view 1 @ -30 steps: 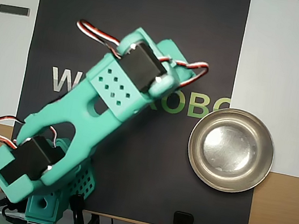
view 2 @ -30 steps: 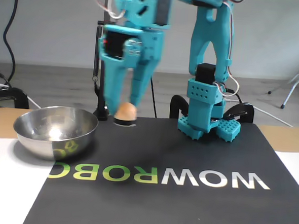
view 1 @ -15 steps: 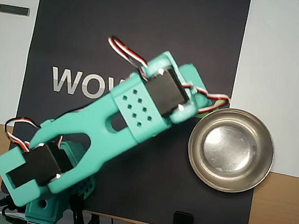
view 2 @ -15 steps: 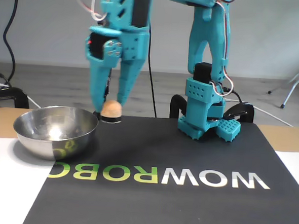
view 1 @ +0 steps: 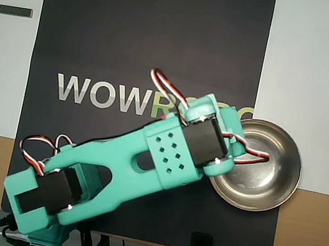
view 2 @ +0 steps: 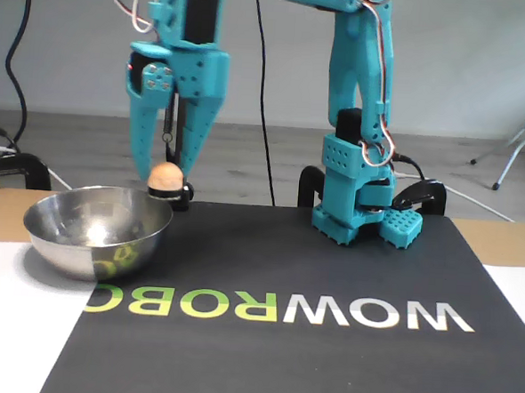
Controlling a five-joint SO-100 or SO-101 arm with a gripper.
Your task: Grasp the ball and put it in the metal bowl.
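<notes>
One end effector [view 2: 163, 174] pinching ball [view 2: 165, 176], now shifted over metal bowl [view 2: 82, 239] rim.

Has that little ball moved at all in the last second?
Yes. In the fixed view the ball, held in the gripper, has travelled left, from over the black mat to the metal bowl's rim.

Robotics bench: branded mat [view 2: 326, 316], clamps [view 2: 19, 171].

Teal printed arm [view 1: 145, 164], red-white-black cables [view 1: 164, 88]
</notes>
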